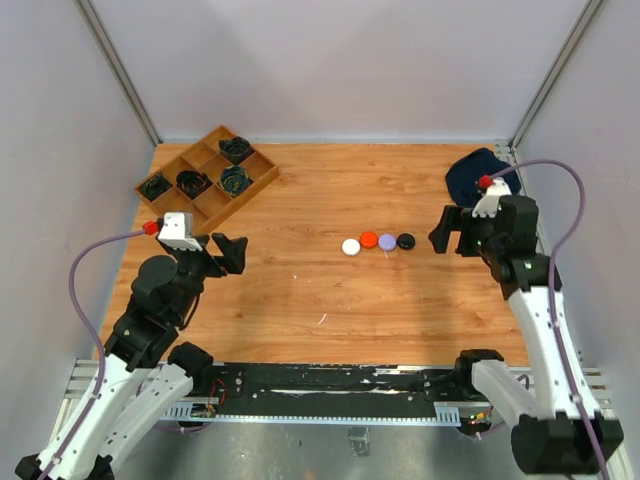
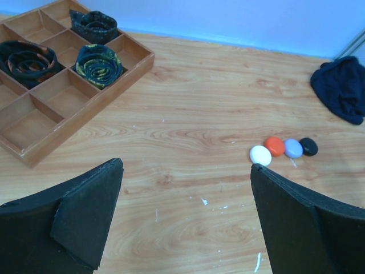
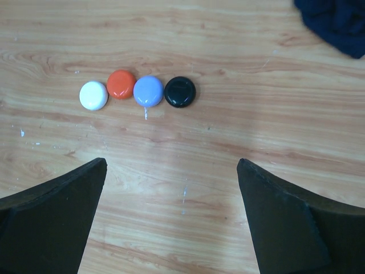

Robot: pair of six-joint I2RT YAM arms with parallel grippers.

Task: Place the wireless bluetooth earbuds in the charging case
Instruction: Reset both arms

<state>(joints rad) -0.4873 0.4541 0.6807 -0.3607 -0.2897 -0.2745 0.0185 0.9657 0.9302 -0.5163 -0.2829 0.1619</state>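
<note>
left end effector and right end effector both wide, empty. mid-surface: four shut round cases in a tight row; no loose earbuds visible, presumably inside. any reach should drop straight down, not nudge neighbours.

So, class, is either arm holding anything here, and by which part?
Nothing is held: on the left arm and the right arm the jaws stand wide open and empty above the wooden table.

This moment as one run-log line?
left gripper open, empty | right gripper open, empty | white case, orange case, lavender case, black case: row, closed
</note>
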